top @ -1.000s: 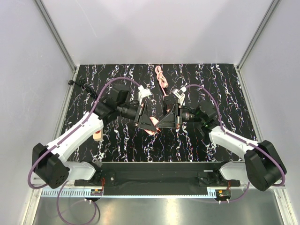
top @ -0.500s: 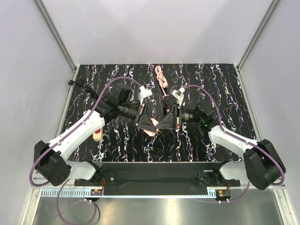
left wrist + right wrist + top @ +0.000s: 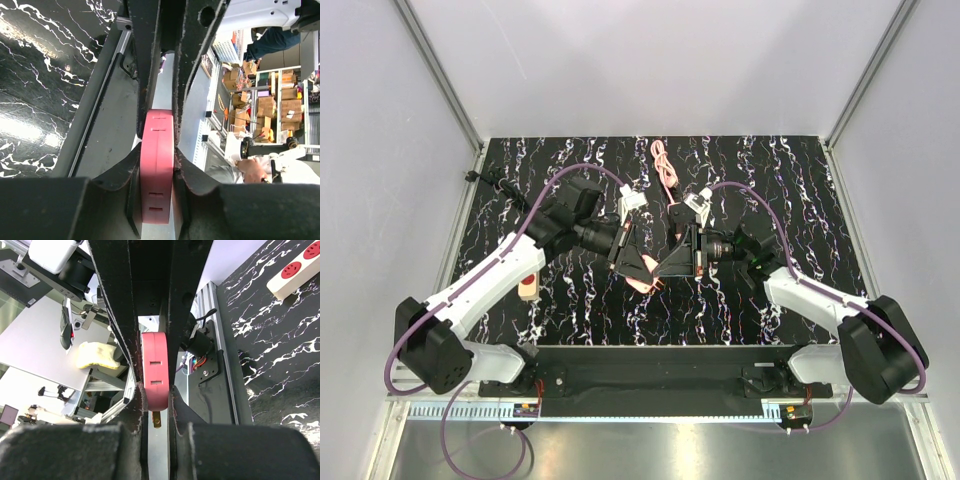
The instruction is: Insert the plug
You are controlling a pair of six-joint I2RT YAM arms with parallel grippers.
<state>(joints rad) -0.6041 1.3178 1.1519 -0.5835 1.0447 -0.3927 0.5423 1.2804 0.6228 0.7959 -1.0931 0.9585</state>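
The plug [image 3: 645, 283], a small pink block with side slots, hangs above the table between the two meeting grippers. In the left wrist view the plug [image 3: 156, 165] stands lengthwise between my fingers, both pressing its flat sides. My left gripper [image 3: 638, 272] is shut on it. My right gripper [image 3: 660, 272] grips the same plug [image 3: 156, 375] from the other side, shut. A brass prong [image 3: 156, 419] shows just past its rounded end. The beige strip [image 3: 528, 288] with red sockets lies under my left forearm and also shows as the beige strip [image 3: 295, 267] at upper right.
A coiled pink cord [image 3: 665, 165] lies at the back middle of the black marbled table [image 3: 800, 200]. White walls stand on three sides. Both arm bases sit on the dark rail [image 3: 650, 375] at the near edge.
My left arm has stayed nearly in place and its fingers have narrowed onto the pink plug. The right gripper has stayed shut and nearly still.
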